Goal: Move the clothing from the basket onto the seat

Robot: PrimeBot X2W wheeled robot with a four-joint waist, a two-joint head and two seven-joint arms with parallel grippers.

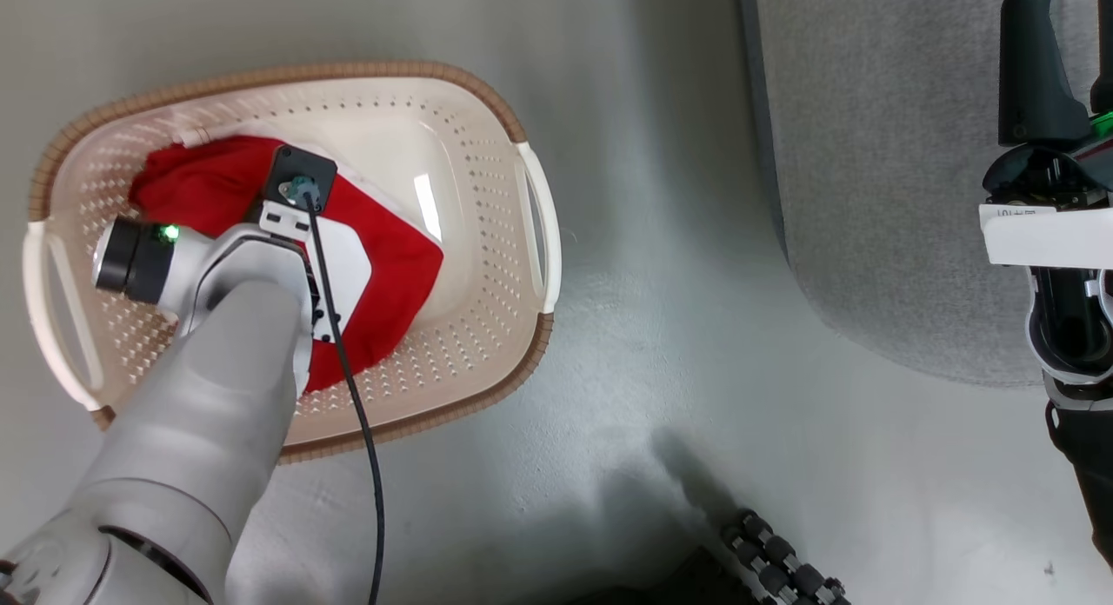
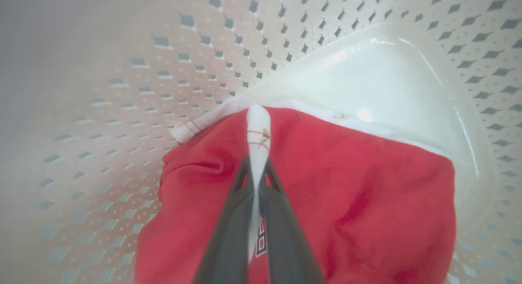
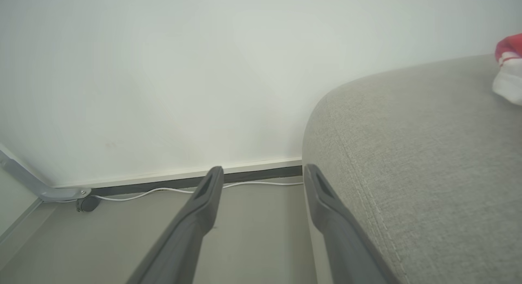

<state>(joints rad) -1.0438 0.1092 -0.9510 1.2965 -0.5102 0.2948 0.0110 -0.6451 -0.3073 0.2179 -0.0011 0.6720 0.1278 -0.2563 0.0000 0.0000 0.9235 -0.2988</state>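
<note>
A red garment [image 1: 391, 257] with white trim lies in the cream perforated basket [image 1: 487, 188] on the floor at the left. My left arm reaches down into the basket and covers much of the cloth. In the left wrist view my left gripper [image 2: 257, 163] is shut on the clothing [image 2: 326, 182], pinching a white strip of its trim between the dark fingers [image 2: 236, 202]. The grey seat [image 1: 878, 179] stands at the upper right. My right gripper [image 3: 263, 174] hangs open and empty beside the seat [image 3: 408, 161]. A red and white piece of clothing [image 3: 507, 67] rests on the seat's far side.
Grey floor [image 1: 661, 344] separates the basket from the seat. A black ribbed part [image 1: 783, 561] of the robot's base shows at the bottom. A white wall [image 3: 163, 72], a baseboard and a white cable [image 3: 163, 192] run behind the seat.
</note>
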